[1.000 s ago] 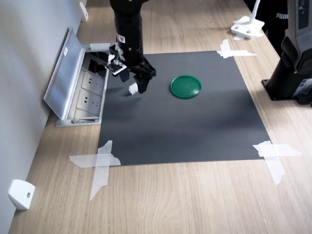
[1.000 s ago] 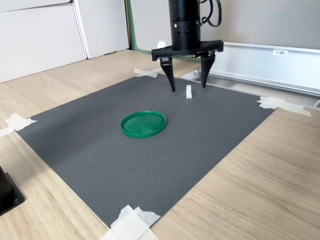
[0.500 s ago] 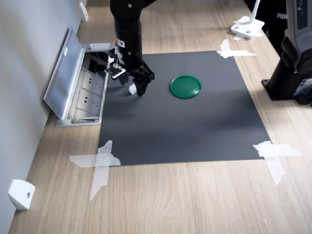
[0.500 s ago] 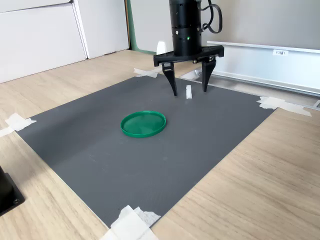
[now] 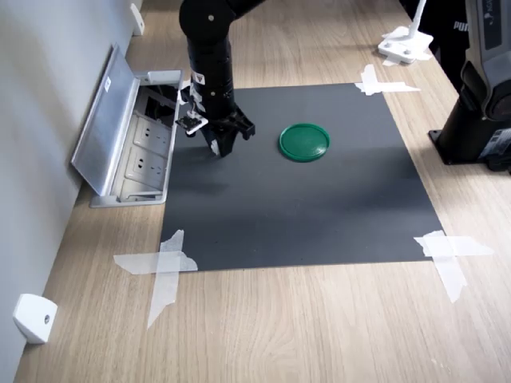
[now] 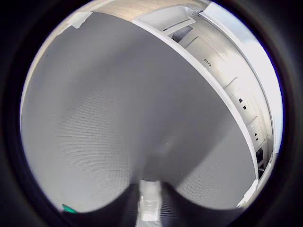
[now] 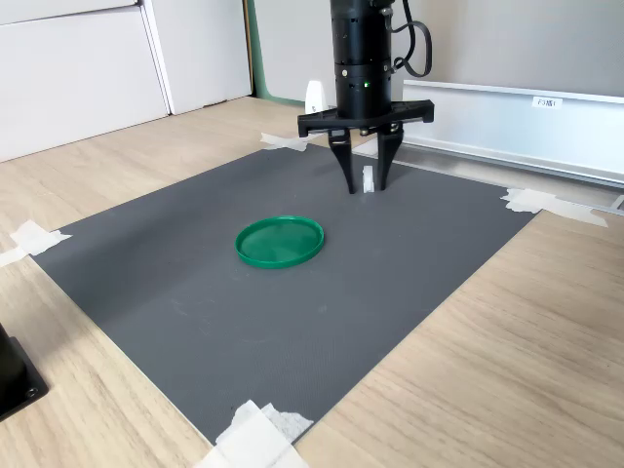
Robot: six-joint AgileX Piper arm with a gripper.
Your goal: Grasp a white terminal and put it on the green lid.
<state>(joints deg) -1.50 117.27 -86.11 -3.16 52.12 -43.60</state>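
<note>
The white terminal (image 7: 368, 179) stands on the dark mat (image 5: 303, 207) near its edge by the socket box. My gripper (image 7: 367, 186) is down at mat level with one finger on each side of the terminal. In the wrist view the terminal (image 6: 150, 201) is in the gap between the two dark fingers, which do not yet press against it. In the first exterior view my gripper (image 5: 217, 146) hides the terminal. The green lid (image 5: 304, 141) lies flat on the mat, a short way off to the first exterior view's right; in the second exterior view the lid (image 7: 280, 241) is nearer the camera and left of my gripper.
An open metal socket box (image 5: 128, 144) lies just off the mat beside my gripper. Tape strips (image 5: 164, 267) hold the mat's corners. A black stand base (image 5: 479, 120) sits at the first exterior view's right. A white wedge piece (image 5: 33, 317) is at lower left.
My gripper has come down around the terminal and its fingers have partly closed from wide apart, but are not yet tight against it. The lid has not moved.
</note>
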